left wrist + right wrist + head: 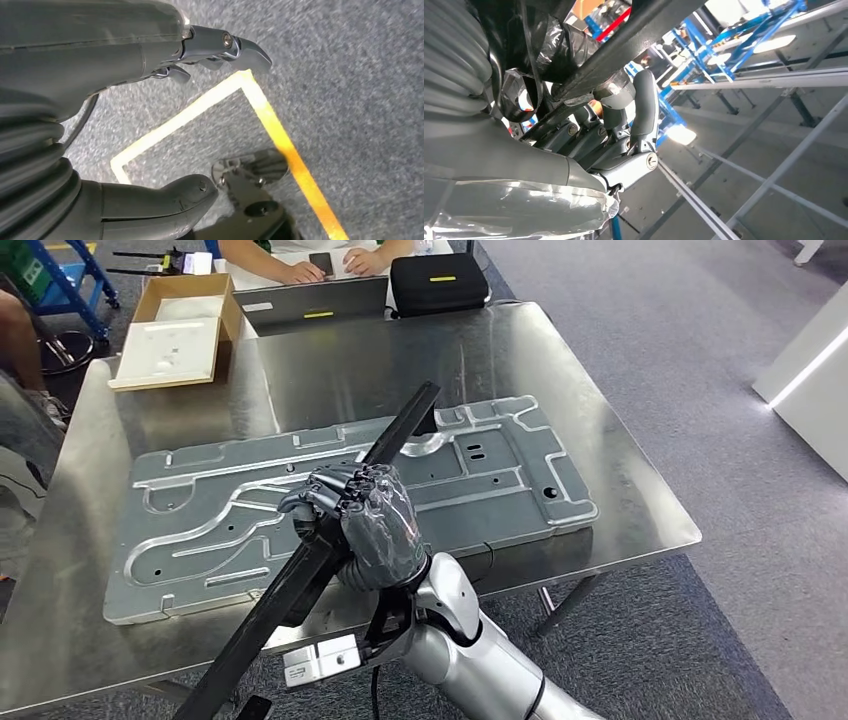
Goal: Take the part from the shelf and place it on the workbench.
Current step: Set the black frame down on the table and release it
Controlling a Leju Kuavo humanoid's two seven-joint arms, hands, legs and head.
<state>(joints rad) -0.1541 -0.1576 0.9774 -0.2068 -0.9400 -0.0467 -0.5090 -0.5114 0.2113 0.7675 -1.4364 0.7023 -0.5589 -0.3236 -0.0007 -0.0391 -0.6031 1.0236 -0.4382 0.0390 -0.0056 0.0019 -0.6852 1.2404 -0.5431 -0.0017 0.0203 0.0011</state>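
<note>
From the head view, my right hand (362, 525) was wrapped tight around the bar (330, 550), a long black part that ran aslant through my grip, its far end raised over the plate (500, 480) and its near end dropping past the bench (620, 440) edge toward the floor. My hand hung over the near side of that grey ribbed plate, which lay flat on the steel bench. Beyond my hand, at the far edge of the bench, sat an open box (180, 330), a laptop (310, 300) with a person's hands (300, 270) at it, and a black case (438, 282). In the left wrist view, my left hand (150, 115) held nothing, its fingers (225, 47) and thumb (165, 200) spread apart over grey carpet marked with a yellow line (280, 135). In the right wrist view, my right hand's fingers (644, 105) curled over the bar, which crossed close above them, and blue racking (704, 45) stood beyond.
</note>
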